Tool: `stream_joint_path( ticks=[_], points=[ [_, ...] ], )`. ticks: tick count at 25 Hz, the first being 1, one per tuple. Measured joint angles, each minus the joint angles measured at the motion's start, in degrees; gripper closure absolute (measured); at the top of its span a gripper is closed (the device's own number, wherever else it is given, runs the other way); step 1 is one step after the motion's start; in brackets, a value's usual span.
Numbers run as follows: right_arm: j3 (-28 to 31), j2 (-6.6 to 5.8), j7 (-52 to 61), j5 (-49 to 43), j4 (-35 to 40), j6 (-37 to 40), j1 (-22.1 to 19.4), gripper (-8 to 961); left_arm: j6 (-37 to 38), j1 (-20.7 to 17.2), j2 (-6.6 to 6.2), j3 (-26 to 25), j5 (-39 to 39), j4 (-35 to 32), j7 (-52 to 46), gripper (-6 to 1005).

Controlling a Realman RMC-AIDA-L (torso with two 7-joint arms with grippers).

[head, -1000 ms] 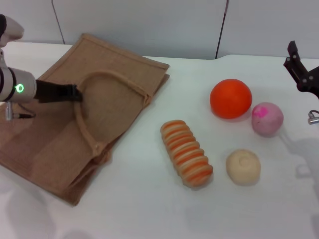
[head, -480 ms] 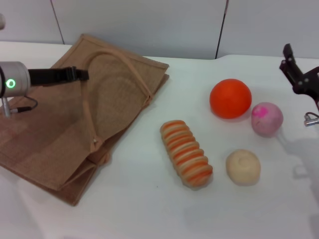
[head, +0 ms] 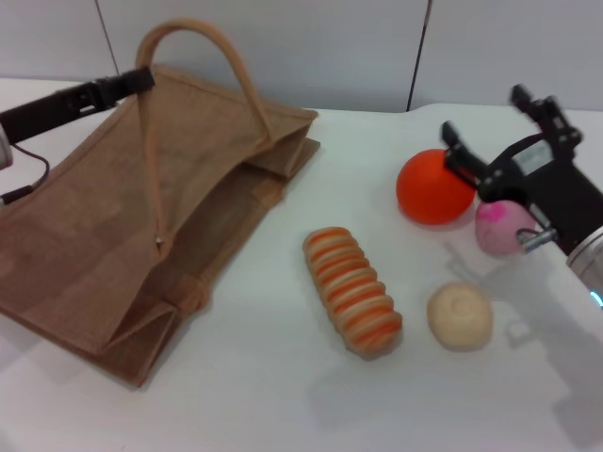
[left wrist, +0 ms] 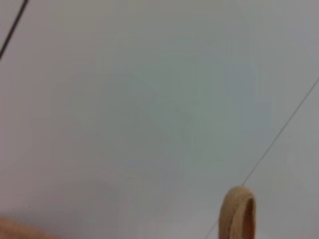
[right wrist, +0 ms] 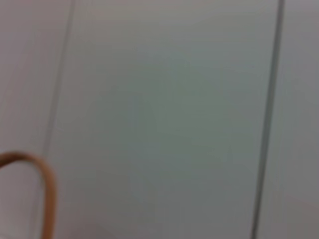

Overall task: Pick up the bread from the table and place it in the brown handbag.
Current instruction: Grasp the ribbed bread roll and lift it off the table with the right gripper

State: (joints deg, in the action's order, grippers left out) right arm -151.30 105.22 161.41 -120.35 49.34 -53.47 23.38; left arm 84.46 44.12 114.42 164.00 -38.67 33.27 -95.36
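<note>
My left claw (head: 141,77), upper left, holds one thin looped handle (head: 193,66) of the tan woven jute handbag (head: 113,245). My right claw (head: 482,132) is wide open at right. The orange-cream ridged bread loaf (head: 352,290) lies centre on the white table (head: 283,395).

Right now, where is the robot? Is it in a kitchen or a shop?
Probably neither: it looks like a robot practice room. A plain white table against bare grey wall panels holds only a brown handbag, striped bread and toy-like food.
</note>
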Motion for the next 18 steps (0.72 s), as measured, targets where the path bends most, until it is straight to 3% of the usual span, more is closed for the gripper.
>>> stream_joint_path(
  ticks=[5,8,9,10,14,18],
  points=[
    [-0.7,-6.69,0.0,-3.4,13.1,14.7,0.2,43,4.5,-2.2,0.01,0.0,-5.9,-0.3,3.1,881],
    [0.3,-9.01,0.0,-6.9,20.2,24.4,0.4,43,6.2,-3.1,0.14,0.0,-8.2,-0.4,4.3,880],
    [1.6,-9.71,0.0,-9.4,24.1,31.1,0.4,43,6.4,-3.3,0.14,0.0,-8.4,-0.4,4.5,879],
    [1.6,-9.71,0.0,-9.4,24.1,31.1,0.4,43,6.5,-3.4,0.14,0.0,-8.5,-0.4,4.5,879],
    [5.7,-9.74,-0.3,-13.8,30.1,45.2,0.0,44,6.5,-3.5,0.23,0.0,-8.6,-0.4,4.8,877],
    [7.1,-9.15,-0.4,-15.4,32.4,50.5,-0.3,44,6.5,-3.4,0.45,-0.1,-8.6,-0.4,5.2,875]
  ],
)
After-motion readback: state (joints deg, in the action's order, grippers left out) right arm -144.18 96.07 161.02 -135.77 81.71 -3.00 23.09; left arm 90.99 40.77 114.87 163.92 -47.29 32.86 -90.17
